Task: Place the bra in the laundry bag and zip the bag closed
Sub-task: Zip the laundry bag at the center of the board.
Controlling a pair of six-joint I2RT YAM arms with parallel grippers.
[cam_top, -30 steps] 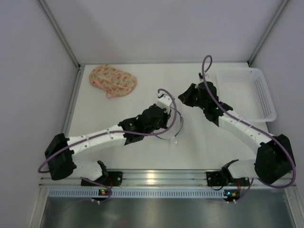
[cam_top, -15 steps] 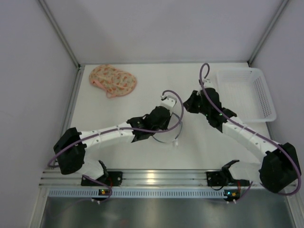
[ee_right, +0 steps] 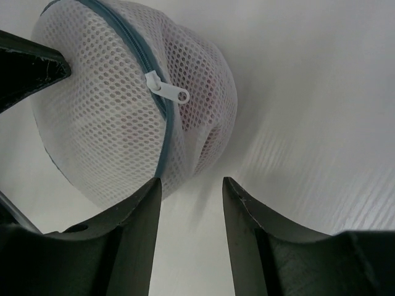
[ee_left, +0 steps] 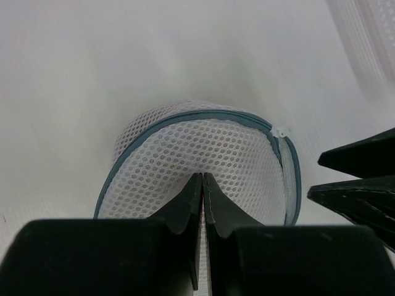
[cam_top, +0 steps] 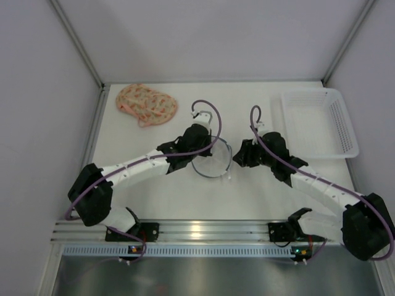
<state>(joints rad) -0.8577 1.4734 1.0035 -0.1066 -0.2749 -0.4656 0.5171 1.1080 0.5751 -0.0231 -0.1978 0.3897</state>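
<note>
On the table [cam_top: 265, 197], between the two arms: laundry bag [cam_top: 212, 163], round white mesh with a blue-grey zip band; the bra [cam_top: 147, 105], floral pink and cream, lies in a heap at the far left corner, well apart from the bag and not in it. At the left gripper [ee_left: 202, 180] the fingers are pressed together with nothing between them, above the bag. At the right gripper [ee_right: 191, 188] the fingers stand apart with nothing between them, just short of the bag's edge; one fingertip overlaps the mesh in the wrist view, contact not certain. The white zip pull [ee_right: 168, 89] sits on the band, on the side facing the right gripper; whether the zip is done up, I cannot tell. A white plastic basket [cam_top: 349, 132] stands at the far right, apart from both arms.
</note>
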